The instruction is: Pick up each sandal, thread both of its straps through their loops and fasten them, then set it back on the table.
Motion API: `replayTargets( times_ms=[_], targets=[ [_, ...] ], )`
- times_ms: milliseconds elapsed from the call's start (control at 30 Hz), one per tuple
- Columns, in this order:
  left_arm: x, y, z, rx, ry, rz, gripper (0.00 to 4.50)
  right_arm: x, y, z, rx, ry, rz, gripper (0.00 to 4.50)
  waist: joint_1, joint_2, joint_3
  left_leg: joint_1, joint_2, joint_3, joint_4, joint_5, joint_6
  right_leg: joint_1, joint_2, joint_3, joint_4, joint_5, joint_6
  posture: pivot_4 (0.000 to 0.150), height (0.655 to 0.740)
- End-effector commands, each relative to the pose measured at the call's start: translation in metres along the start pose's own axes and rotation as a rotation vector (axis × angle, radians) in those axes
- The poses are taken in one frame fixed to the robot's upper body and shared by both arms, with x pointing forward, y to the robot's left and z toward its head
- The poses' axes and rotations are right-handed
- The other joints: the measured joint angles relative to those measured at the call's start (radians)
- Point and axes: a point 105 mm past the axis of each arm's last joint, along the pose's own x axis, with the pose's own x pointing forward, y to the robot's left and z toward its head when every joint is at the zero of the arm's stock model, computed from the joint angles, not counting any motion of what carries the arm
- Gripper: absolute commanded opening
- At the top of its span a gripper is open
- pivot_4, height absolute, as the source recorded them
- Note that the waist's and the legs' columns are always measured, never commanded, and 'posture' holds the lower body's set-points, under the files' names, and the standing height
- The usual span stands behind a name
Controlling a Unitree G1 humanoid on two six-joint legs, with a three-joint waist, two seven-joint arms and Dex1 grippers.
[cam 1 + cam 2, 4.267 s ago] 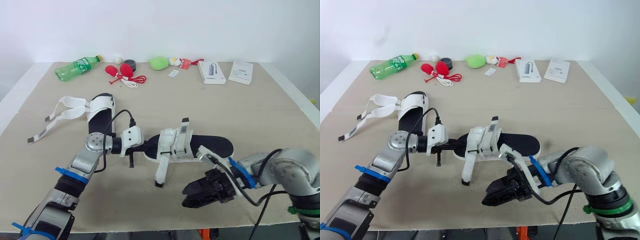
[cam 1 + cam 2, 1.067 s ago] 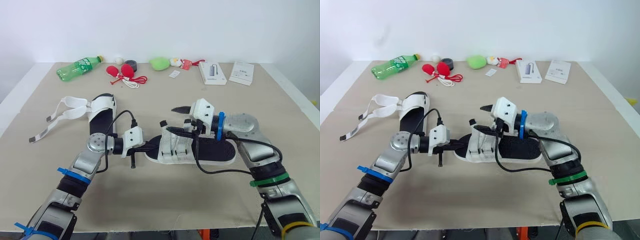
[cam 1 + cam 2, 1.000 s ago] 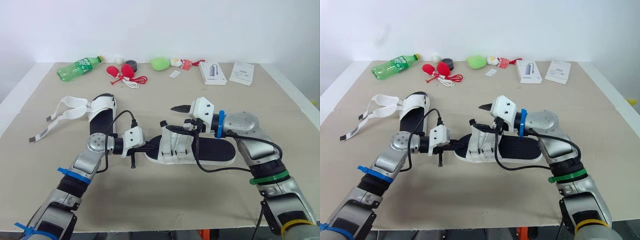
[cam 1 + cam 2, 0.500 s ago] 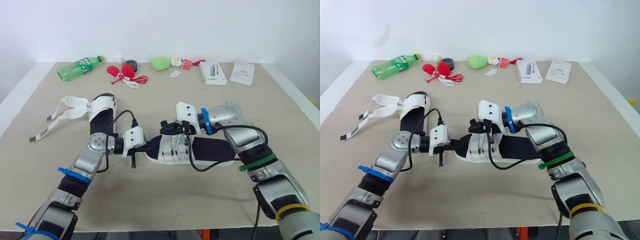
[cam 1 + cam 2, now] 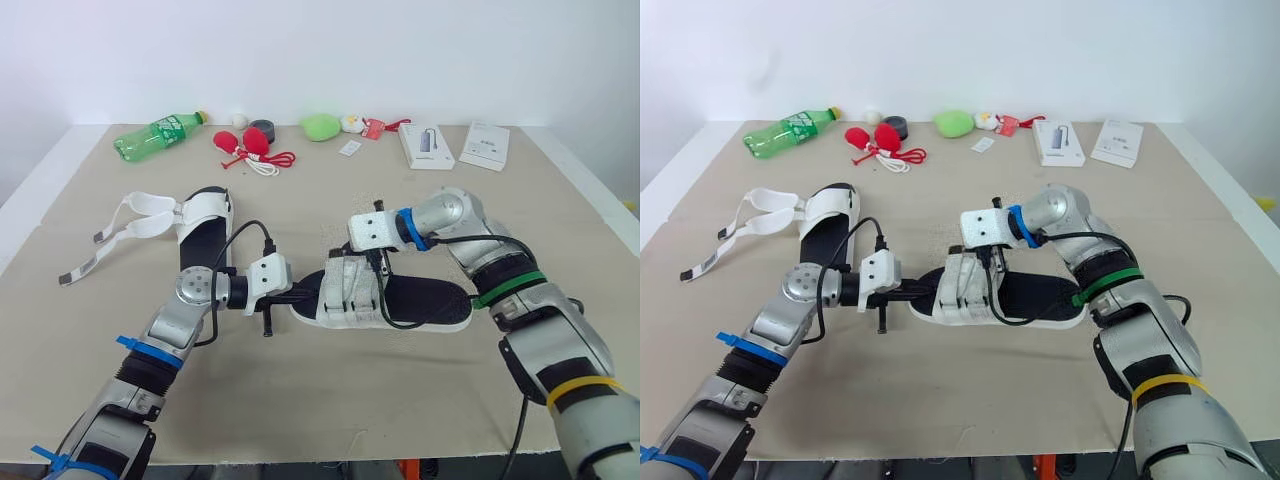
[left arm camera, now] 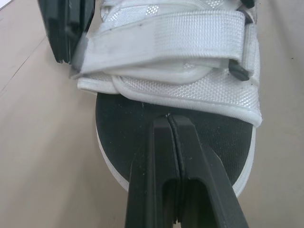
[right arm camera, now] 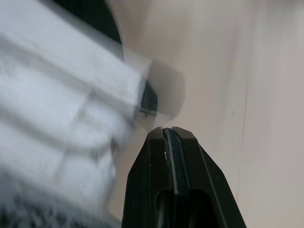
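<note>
Head camera: the sandal (image 5: 430, 298) lies flat on the table (image 5: 330, 400), near the middle. Its long axis runs left to right, with the toe to the left and the heel to the right. Its white straps (image 5: 350, 290) are folded across the front half. The left gripper (image 5: 298, 294) reaches in from the left with its fingers pressed together, the tips at the toe. The right gripper (image 5: 377, 262) points down at the far edge of the straps. A second sandal (image 5: 203, 222) lies further left with its long axis running near to far and its straps flung open leftward. A green bottle (image 5: 158, 133) lies on its side at the far left; its contents cannot be made out.

Left wrist: the closed fingertips rest on the black footbed just short of the front strap (image 6: 161, 35).

Right wrist: the fingers are closed, with the strap's tip (image 7: 159, 92) just beyond them.
</note>
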Motion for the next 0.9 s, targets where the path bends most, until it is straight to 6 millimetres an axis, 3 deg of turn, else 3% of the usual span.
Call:
replayTargets(
  times_ms=[33,133,233,333,400,467,500,567,633,667,733,800,833,867,900],
  targets=[
    [0.003,-0.006,-0.01,-0.02,0.04,-0.024,0.0,-0.021,-0.036,0.004,-0.041,-0.013,-0.174,0.11,0.0,0.0,0.0,0.0,0.0,0.0,0.0,0.0,0.0,0.0,0.0,0.0,0.0,0.0,0.0,0.15,0.74],
    [0.002,-0.004,-0.008,-0.013,0.034,-0.017,0.0,-0.044,-0.059,0.007,0.182,-0.185,-0.32,0.11,0.0,0.0,0.0,0.0,0.0,0.0,0.0,0.0,0.0,0.0,0.0,0.0,0.0,0.0,0.0,0.15,0.74],
    [-0.002,-0.003,-0.008,-0.003,0.037,-0.013,0.0,-0.069,-0.062,0.0,0.29,-0.287,-0.373,0.11,0.0,0.0,0.0,0.0,0.0,0.0,-0.001,0.0,0.0,0.001,0.0,0.0,0.0,0.0,0.0,0.15,0.74],
    [-0.006,-0.001,-0.005,0.017,0.033,-0.005,0.0,-0.093,-0.044,-0.025,0.383,-0.336,-0.402,0.11,0.001,0.0,0.0,0.0,0.0,-0.001,-0.001,0.0,0.0,0.001,0.0,0.0,0.0,0.0,0.001,0.15,0.74],
    [-0.007,0.0,0.0,0.028,0.019,0.002,0.0,-0.1,-0.03,-0.035,0.425,-0.357,-0.393,0.11,0.0,0.0,0.0,0.0,0.0,-0.001,-0.001,0.0,0.0,0.001,0.0,0.0,0.0,-0.001,0.002,0.15,0.74],
    [-0.009,0.004,0.009,0.058,-0.01,0.018,0.0,-0.103,-0.003,-0.047,0.489,-0.363,-0.311,0.11,-0.002,0.0,0.0,0.0,0.0,0.0,-0.002,0.0,0.0,0.001,0.0,0.001,0.0,-0.001,0.002,0.15,0.74],
    [-0.01,0.006,0.014,0.071,-0.027,0.025,0.0,-0.104,0.008,-0.053,0.514,-0.359,-0.286,0.67,-0.004,0.001,0.001,0.001,0.0,0.0,-0.003,0.0,0.0,0.001,0.0,0.001,0.0,0.0,0.003,0.15,0.74],
    [-0.013,0.007,0.02,0.086,-0.045,0.03,0.0,-0.104,0.021,-0.059,0.554,-0.359,-0.258,1.36,-0.01,0.003,0.002,0.001,0.0,0.0,-0.004,0.0,0.0,0.0,0.001,0.002,0.0,0.001,0.004,0.15,0.74],
    [-0.016,0.009,0.025,0.104,-0.063,0.034,0.0,-0.104,0.029,-0.067,0.572,-0.336,-0.259,2.42,-0.022,0.008,0.005,0.001,0.0,0.002,-0.004,0.0,0.0,-0.001,0.001,0.003,0.0,0.002,0.005,0.15,0.74],
    [-0.018,0.01,0.029,0.115,-0.073,0.036,0.0,-0.102,0.032,-0.071,0.583,-0.322,-0.261,3.17,-0.024,0.008,0.005,0.001,0.0,0.003,-0.004,0.0,0.0,-0.002,0.0,0.005,0.0,0.002,0.006,0.15,0.74],
    [-0.022,0.011,0.036,0.126,-0.095,0.034,0.0,-0.097,0.036,-0.074,0.62,-0.327,-0.258,3.64,-0.027,0.008,0.005,0.001,0.0,0.003,-0.004,0.0,0.001,-0.002,0.001,0.005,0.0,0.003,0.006,0.15,0.74],
    [-0.028,0.013,0.044,0.107,-0.114,0.034,0.0,-0.091,0.038,-0.074,0.637,-0.338,-0.243,4.43,-0.028,0.008,0.005,0.001,0.0,0.003,-0.004,0.0,0.0,-0.002,0.0,0.005,0.0,0.003,0.006,0.15,0.74],
    [-0.033,0.015,0.05,0.097,-0.128,0.04,0.0,-0.088,0.04,-0.073,0.636,-0.337,-0.229,4.48,-0.029,0.008,0.005,0.001,0.0,0.003,-0.004,0.0,0.0,-0.002,0.0,0.005,0.0,0.003,0.006,0.15,0.74],
    [-0.037,0.015,0.054,0.093,-0.135,0.039,0.41,-0.086,0.041,-0.073,0.64,-0.338,-0.216,4.5,-0.029,0.008,0.005,0.001,0.0,0.003,-0.004,0.0,0.0,-0.002,0.0,0.005,0.0,0.002,0.006,0.15,0.74],
    [-0.042,0.013,0.058,0.095,-0.141,0.034,0.52,-0.084,0.041,-0.072,0.65,-0.347,-0.205,4.5,-0.029,0.008,0.005,0.001,0.0,0.003,-0.004,0.0,0.0,-0.002,0.0,0.005,0.0,0.002,0.007,0.15,0.74]
  ],
)
